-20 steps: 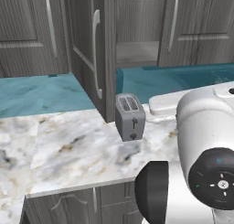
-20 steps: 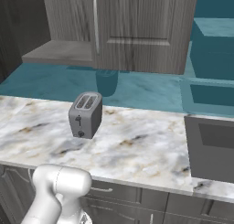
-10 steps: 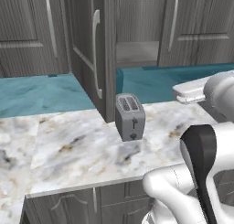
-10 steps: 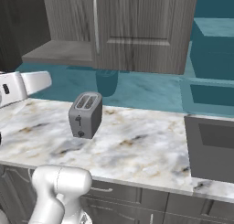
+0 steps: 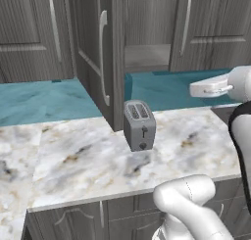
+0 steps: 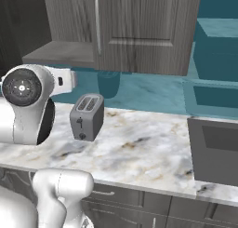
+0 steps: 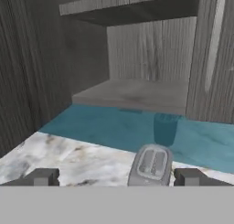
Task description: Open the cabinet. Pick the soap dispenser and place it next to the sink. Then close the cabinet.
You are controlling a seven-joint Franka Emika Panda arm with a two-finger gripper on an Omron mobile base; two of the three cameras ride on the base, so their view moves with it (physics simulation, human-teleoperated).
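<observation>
Arm swinging up since half second ago; gripper [image 7: 117, 177] now facing cabinet [image 7: 137, 90], jaws spread, holding nothing. One door [image 5: 100, 58] standing open. Soap dispenser not spotted inside; pick, placing beside sink [image 6: 216, 150], closing remaining.

Base cams sit behind arm, L & R, facing fwd/down; hand cam is nearer, facing open cabinet [image 7: 137, 88]. All share toaster [image 5: 139, 125] on surface [image 6: 139, 143].

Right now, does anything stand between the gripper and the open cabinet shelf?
Nothing visible does. The open gripper faces the cabinet shelf directly; the grey toaster stands lower, on the marble worktop, under that path.
</observation>
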